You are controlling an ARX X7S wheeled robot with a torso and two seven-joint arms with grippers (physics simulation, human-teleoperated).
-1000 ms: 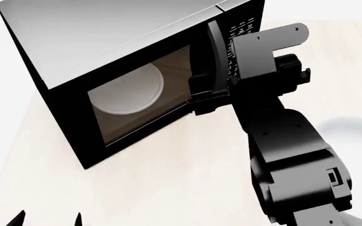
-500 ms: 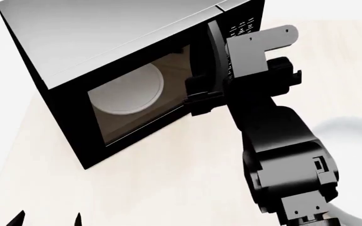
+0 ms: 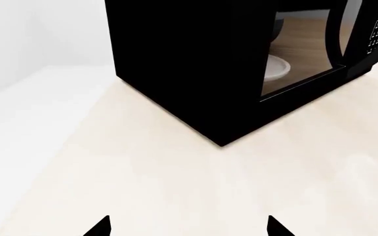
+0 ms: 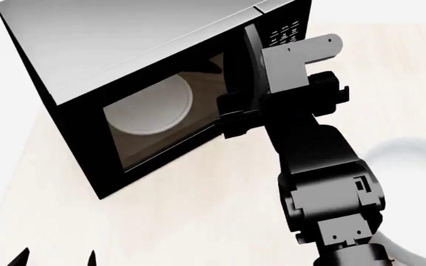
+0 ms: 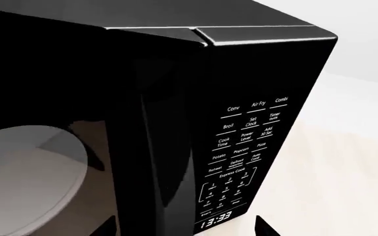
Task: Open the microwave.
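One big microwave (image 4: 146, 83) stands on the pale counter (image 4: 198, 210), heavy and stiff, so I judge it will stay in place while its hinged door swings; the best hold is the vertical handle (image 4: 252, 61) beside the keypad (image 5: 241, 147). The right claw (image 4: 235, 113) is at the handle's lower end, but whether it grips I cannot tell, and the door looks not yet open. The left claw (image 3: 189, 226) hangs spread apart and empty, low over the counter, and nothing stands in the door's way.
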